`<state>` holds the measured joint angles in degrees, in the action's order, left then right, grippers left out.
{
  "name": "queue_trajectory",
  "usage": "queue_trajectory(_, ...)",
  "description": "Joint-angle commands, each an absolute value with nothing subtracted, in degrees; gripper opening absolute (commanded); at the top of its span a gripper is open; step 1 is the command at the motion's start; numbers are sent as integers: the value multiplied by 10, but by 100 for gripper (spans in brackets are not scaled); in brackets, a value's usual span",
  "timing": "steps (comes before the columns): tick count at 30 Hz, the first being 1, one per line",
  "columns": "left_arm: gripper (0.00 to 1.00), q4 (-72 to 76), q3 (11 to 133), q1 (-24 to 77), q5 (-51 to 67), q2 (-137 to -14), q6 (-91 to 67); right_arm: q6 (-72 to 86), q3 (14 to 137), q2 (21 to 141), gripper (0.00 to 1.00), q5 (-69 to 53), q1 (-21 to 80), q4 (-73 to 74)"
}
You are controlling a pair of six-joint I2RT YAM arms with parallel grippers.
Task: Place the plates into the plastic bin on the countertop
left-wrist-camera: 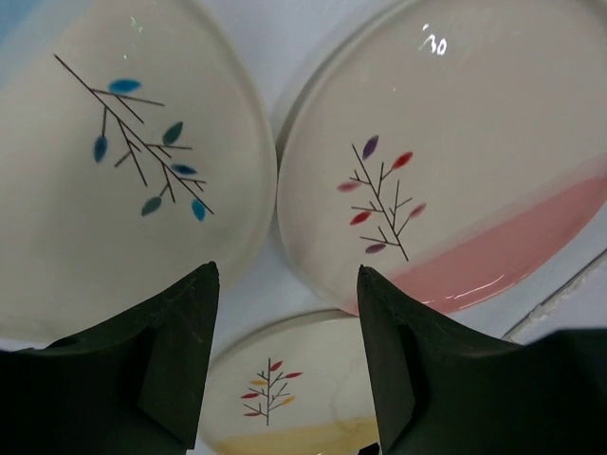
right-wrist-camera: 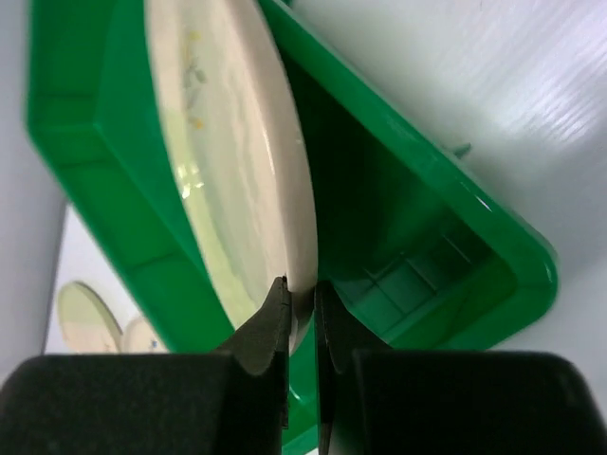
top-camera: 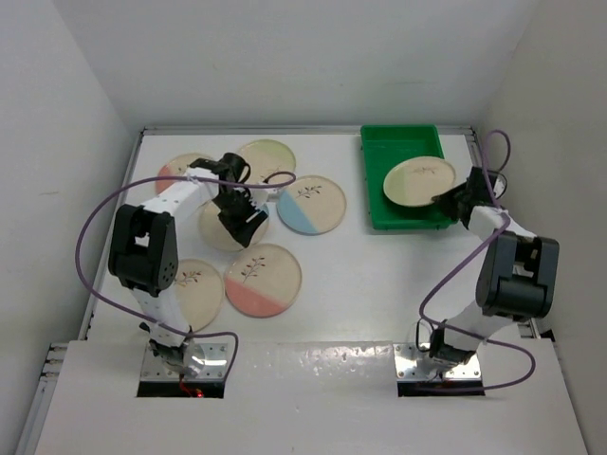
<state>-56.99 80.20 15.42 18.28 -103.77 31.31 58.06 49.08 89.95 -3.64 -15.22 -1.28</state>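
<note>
The green plastic bin (top-camera: 377, 180) stands at the back right of the white countertop (top-camera: 360, 284). My right gripper (top-camera: 453, 199) is shut on the rim of a cream plate (top-camera: 419, 180) and holds it tilted over the bin. The right wrist view shows this plate (right-wrist-camera: 237, 142) edge-on, pinched by the gripper (right-wrist-camera: 302, 289), with the bin (right-wrist-camera: 427, 237) behind it. My left gripper (top-camera: 242, 218) is open and empty over the loose plates. In the left wrist view the gripper (left-wrist-camera: 286, 275) hovers above a yellow-edged plate (left-wrist-camera: 285, 389), between a blue-sprig plate (left-wrist-camera: 123, 161) and a part-pink plate (left-wrist-camera: 446, 171).
Several plates lie on the left half: part pink (top-camera: 175, 171), pale green (top-camera: 267, 154), part blue (top-camera: 311, 204), part pink (top-camera: 263, 280), cream (top-camera: 197, 292), and one (top-camera: 216, 232) mostly hidden under my left gripper. White walls enclose the counter.
</note>
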Motion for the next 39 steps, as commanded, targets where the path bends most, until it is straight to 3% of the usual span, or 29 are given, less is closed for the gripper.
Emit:
queue_trajectory(1,62,-561,777,156,163,-993,323,605,536,929,0,-85,-139,-95)
queue_trajectory(6,62,-540,721,150,135,-983,292,542,570,968,1,-119,-126,-42)
queue_trajectory(9,61,-540,702,145,135,-983,279,510,598,990,13,-106,-121,22)
queue_trajectory(17,59,-529,654,132,135,-983,256,399,694,1005,60,-62,-98,184)
queue_trajectory(25,55,-500,626,127,171,-1012,231,280,718,946,61,-2,-13,242)
queue_trajectory(28,46,-474,621,132,166,-1039,214,265,691,900,61,13,27,228)
queue_trajectory(31,34,-463,615,138,166,-1057,200,237,658,860,68,10,53,222)
queue_trajectory(33,22,-458,615,138,183,-1065,200,222,639,832,93,-32,89,212)
queue_trajectory(34,14,-458,615,144,183,-1071,200,186,624,829,100,-49,100,205)
queue_trajectory(35,0,-458,623,144,190,-1071,193,173,619,827,100,-120,120,210)
queue_trajectory(39,0,-458,669,144,220,-1053,187,89,606,870,98,-256,202,269)
